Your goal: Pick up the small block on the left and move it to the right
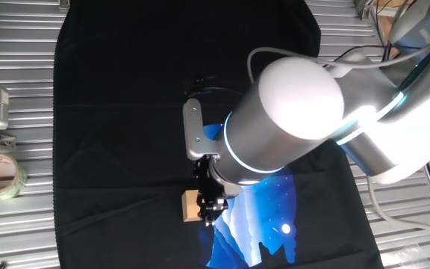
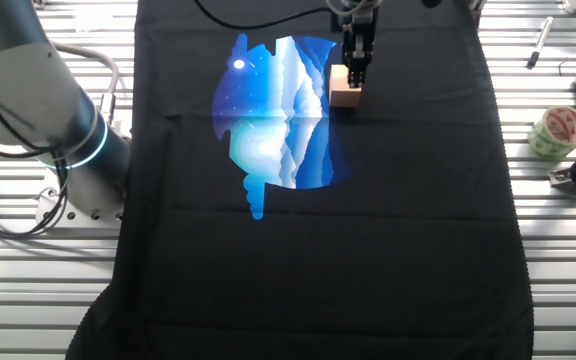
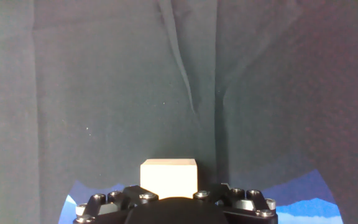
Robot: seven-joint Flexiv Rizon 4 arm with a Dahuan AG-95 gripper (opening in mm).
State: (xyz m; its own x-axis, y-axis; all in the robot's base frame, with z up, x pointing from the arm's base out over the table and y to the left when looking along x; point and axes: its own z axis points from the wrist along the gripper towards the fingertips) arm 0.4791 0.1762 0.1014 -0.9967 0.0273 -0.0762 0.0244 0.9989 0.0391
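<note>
The block point(image 1: 191, 206) is a smooth, pale wood cube on wrinkly black cloth point(image 1: 125, 134), right beside the gripper point(image 1: 212, 210); can't tell if the fingers hold it

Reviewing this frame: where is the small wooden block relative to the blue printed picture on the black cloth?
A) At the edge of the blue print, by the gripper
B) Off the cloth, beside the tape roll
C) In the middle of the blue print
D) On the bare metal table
A: the small block sits on the black cloth right at the blue print's edge, with the gripper at it.
</note>
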